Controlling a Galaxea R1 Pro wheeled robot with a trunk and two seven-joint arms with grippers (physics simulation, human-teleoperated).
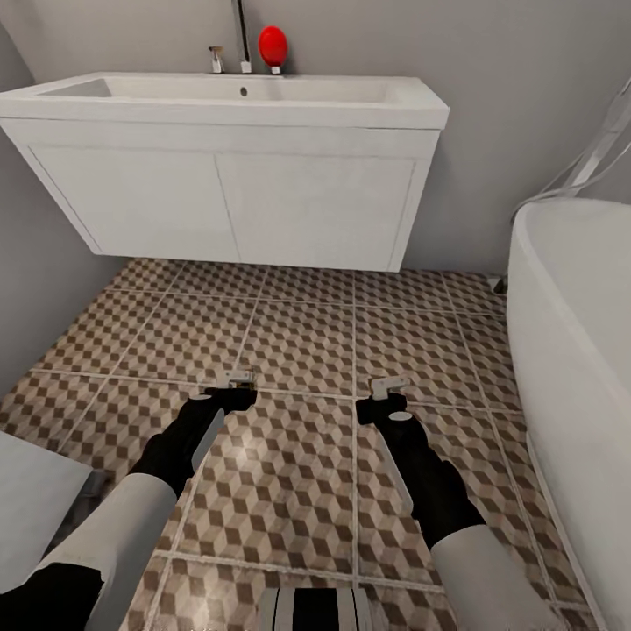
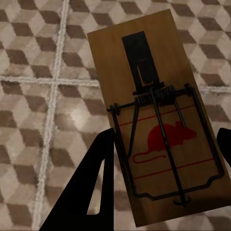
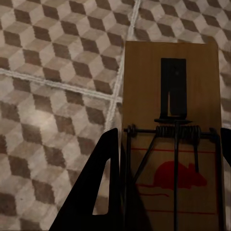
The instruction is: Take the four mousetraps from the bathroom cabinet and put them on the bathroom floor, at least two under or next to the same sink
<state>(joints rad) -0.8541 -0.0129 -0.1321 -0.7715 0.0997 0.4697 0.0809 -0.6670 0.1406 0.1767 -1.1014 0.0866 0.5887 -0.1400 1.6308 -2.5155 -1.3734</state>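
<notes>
Both of my arms reach forward and low over the bathroom floor (image 1: pixel 298 342), each carrying 1 trap. At my left, the left gripper (image 1: pixel 235 393) pinches a mousetrap (image 2: pixel 156 120) by its long edges, 1 black finger (image 2: pixel 91 187) pressed against the wooden side in the left wrist view. At my right, the right gripper (image 1: pixel 386 399) clamps a second mousetrap (image 3: pixel 173 139) the same way, its black finger (image 3: pixel 98 187) tight on the board's edge. In the head view the 2 traps show as small pale tips, left (image 1: pixel 240 378) and right (image 1: pixel 389 384), just above the tiles.

No readable writing appears on either board; each carries a red mouse silhouette with thin red lines, a black metal tab, a coiled spring and a black wire bar.

Ahead, the bathroom sink (image 1: pixel 228 92) sits on a white wall-hung vanity (image 1: pixel 228 197) with 2 flat door panels, both closed. A chrome tap (image 1: pixel 241 39) and a red rounded object (image 1: pixel 272 46) stand at the basin's back edge. A white bathtub (image 1: pixel 570 350) curves along my right side.
</notes>
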